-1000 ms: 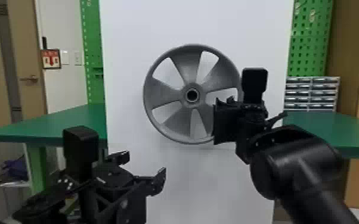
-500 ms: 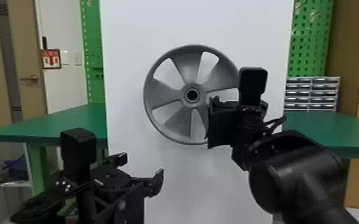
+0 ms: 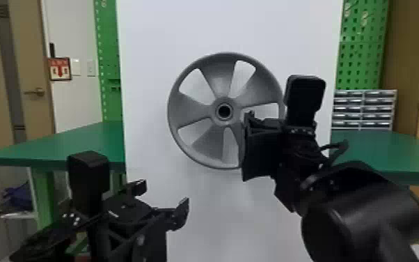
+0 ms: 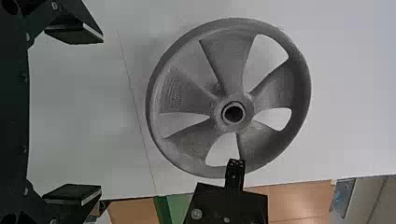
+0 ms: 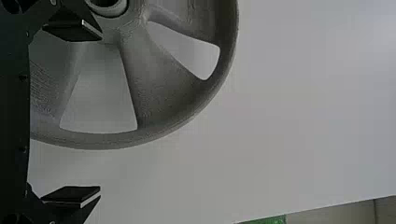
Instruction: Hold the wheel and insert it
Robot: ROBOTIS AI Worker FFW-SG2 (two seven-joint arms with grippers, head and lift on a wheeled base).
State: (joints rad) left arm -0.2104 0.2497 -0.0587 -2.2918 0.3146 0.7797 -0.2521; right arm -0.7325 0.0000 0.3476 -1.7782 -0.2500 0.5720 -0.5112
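In the head view we look toward a tall white panel (image 3: 149,69), with green tabletop (image 3: 76,139) showing on both sides of it. Green pegboard (image 3: 362,62) rises at either side too. To our left we have a tan door (image 3: 26,52) with a lever handle (image 3: 36,91), then a pale wall (image 3: 68,31) bearing a framed red-and-white sign (image 3: 60,69). On our right we find a stack of small drawers (image 3: 363,108) beside a brown surface (image 3: 403,52).

A workshop-type lab: green pegboards (image 3: 362,66) rise either side of a tall white panel (image 3: 146,69), w/ green tabletops (image 3: 76,143) L & R, a small-parts drawer unit (image 3: 348,117) at R, and a door (image 3: 28,122) w/ lever handle, L bkgd.
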